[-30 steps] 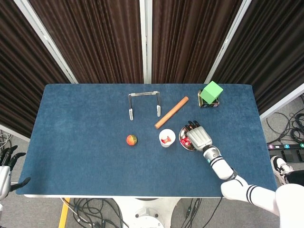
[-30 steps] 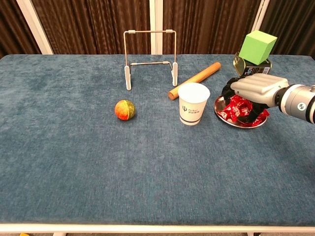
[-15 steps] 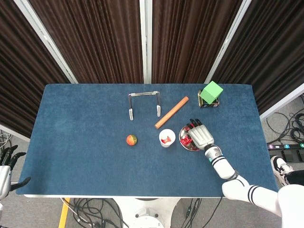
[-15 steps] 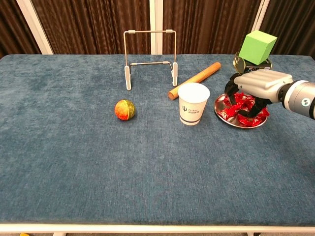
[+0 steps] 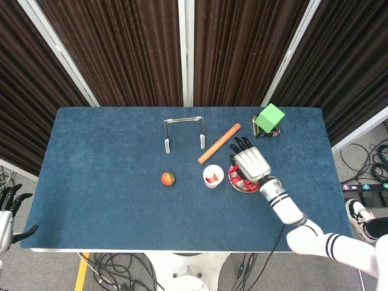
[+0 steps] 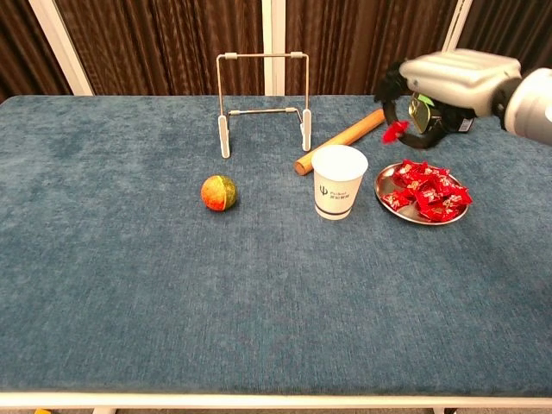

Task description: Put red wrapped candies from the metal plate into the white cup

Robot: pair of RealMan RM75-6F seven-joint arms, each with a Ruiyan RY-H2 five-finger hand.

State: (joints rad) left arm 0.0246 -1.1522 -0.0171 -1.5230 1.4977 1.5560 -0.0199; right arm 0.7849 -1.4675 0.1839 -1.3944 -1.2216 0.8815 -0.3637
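Candy lifted clear of the plate, next stop the cup

My right hand (image 6: 448, 82) has come up off the metal plate (image 6: 422, 216) since a moment ago and now hangs above it with one red wrapped candy (image 6: 396, 130) pinched in its fingertips; half a second back it was down among the pile. The remaining red candies (image 6: 427, 191) lie heaped on the plate right of the table's middle, and the white cup (image 6: 338, 181) stands just beside the plate on its left, with red already showing inside from the head view. I judge the pick good, so what's left is carrying it over the cup's mouth. My left hand (image 5: 9, 206) hangs off the table's near left corner, holding nothing, fingers apart
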